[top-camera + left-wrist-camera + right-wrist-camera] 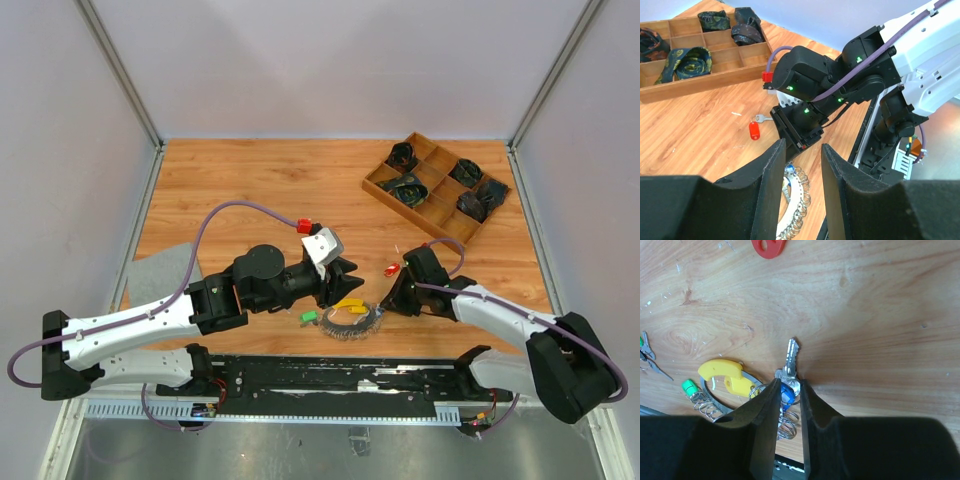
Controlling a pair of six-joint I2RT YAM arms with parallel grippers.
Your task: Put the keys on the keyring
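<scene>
Right pincer brackets the blue key beside the keyring on the tabletop; whether it grips, I cannot tell. Best pinch the head squarely. Left pincer hangs released above the ring. Farther off lies the red key.

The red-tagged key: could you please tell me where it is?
Top view: the red-tagged key lies on the table right of centre, beside the right gripper.

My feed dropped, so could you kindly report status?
Right gripper straddles blue key at keyring, grip unconfirmed. Left gripper open over keyring. Nothing in the way.
</scene>
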